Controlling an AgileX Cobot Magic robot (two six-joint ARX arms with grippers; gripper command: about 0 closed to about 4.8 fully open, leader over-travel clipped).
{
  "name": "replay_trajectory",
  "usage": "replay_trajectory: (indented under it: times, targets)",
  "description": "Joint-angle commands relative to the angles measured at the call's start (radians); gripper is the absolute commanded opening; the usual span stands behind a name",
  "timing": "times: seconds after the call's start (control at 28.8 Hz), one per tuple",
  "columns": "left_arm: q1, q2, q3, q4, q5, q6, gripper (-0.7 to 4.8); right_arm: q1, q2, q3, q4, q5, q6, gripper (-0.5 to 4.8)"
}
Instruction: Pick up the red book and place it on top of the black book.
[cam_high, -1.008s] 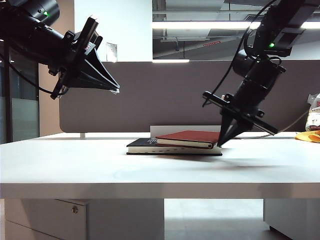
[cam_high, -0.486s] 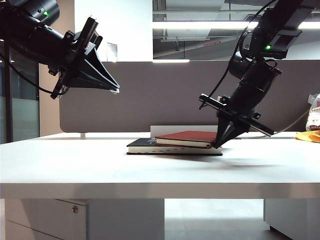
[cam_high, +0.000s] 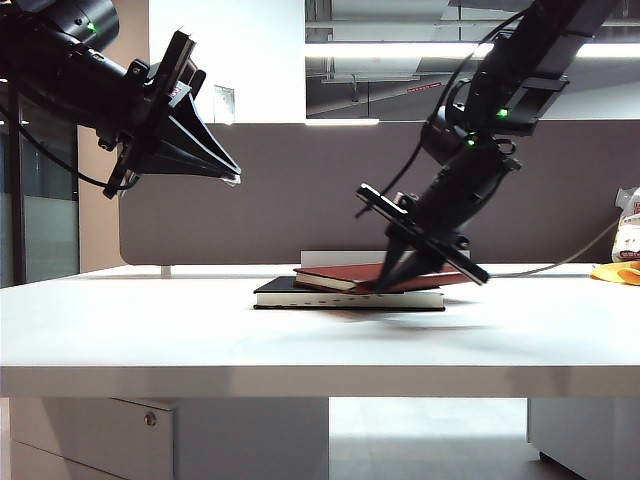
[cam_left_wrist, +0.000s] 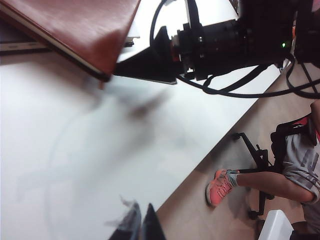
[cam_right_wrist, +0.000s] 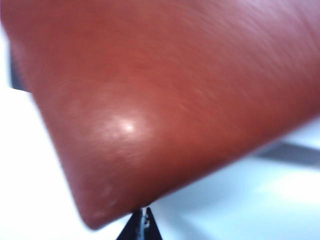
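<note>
Overhanging red book (cam_high: 340, 274), shut right fingers (cam_right_wrist: 144, 220)

You have the red book (cam_high: 345, 275) lying on the black book (cam_high: 300, 293) mid-table, the right gripper (cam_high: 375, 283) at its near corner, the left gripper (cam_high: 228, 178) raised well off left.

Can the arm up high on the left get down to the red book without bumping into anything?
Probably yes. The left gripper hangs shut, high above the table, with open air down to the red book. But the right gripper, shut, is already at the book's near edge, so that side is crowded.
</note>
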Motion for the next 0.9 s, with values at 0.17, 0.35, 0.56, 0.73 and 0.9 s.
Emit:
replay_trajectory:
  times: [0.17, 0.35, 0.56, 0.73, 0.9]
  targets:
    - [0.000, -0.004, 0.005, 0.003, 0.020, 0.007, 0.17, 0.029, -0.005, 0.006, 0.116, -0.017, 0.066, -0.02]
    - [0.000, -0.004, 0.005, 0.003, 0.026, 0.007, 0.17, 0.032, -0.005, 0.006, 0.146, -0.015, 0.085, -0.02]
    - [-0.001, -0.002, 0.005, 0.004, 0.001, -0.008, 0.17, 0.023, -0.005, 0.006, 0.109, -0.044, 0.069, -0.02]
    - [-0.018, -0.001, 0.005, 0.031, -0.090, -0.019, -0.06, -0.017, -0.011, 0.006, 0.097, -0.043, 0.068, -0.01]
    - [-0.065, 0.055, 0.055, 0.022, -0.101, -0.025, -0.06, -0.062, -0.015, 0.006, 0.042, -0.050, 0.029, -0.01]
